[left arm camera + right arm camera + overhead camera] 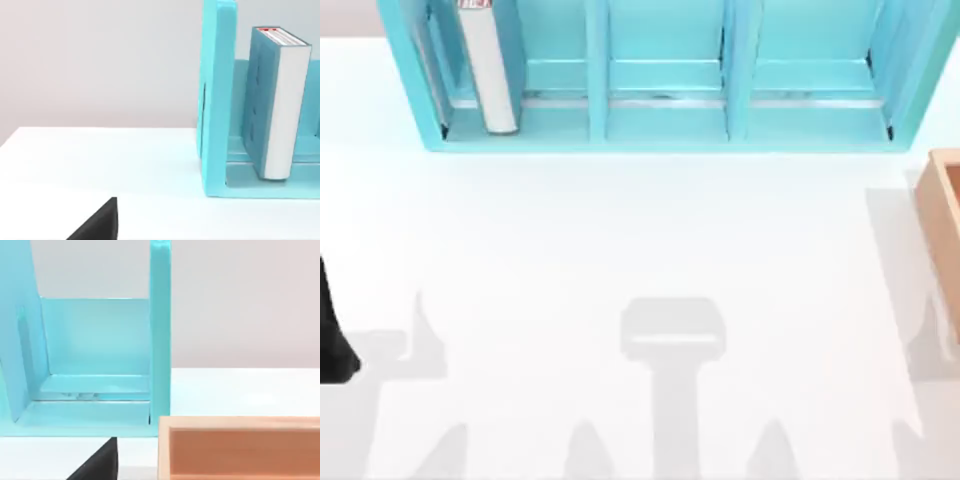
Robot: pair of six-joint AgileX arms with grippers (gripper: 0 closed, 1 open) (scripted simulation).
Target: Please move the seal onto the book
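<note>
- The book [488, 70] stands upright in the leftmost compartment of the blue shelf [665, 135], at the table's far edge; my left wrist view shows its teal cover and white page edges [280, 100].
- The shelf's other compartments sit open toward me; my right wrist view looks into one [95, 355].
- A wooden box [942, 215] rests on the table [620, 240] at the right edge, just in front of the shelf's right end [240, 447].
- My left arm [335, 330] is a dark shape at the table's left edge.
- A dark part of each arm edges into its own wrist view; I cannot tell how either gripper stands.
</note>
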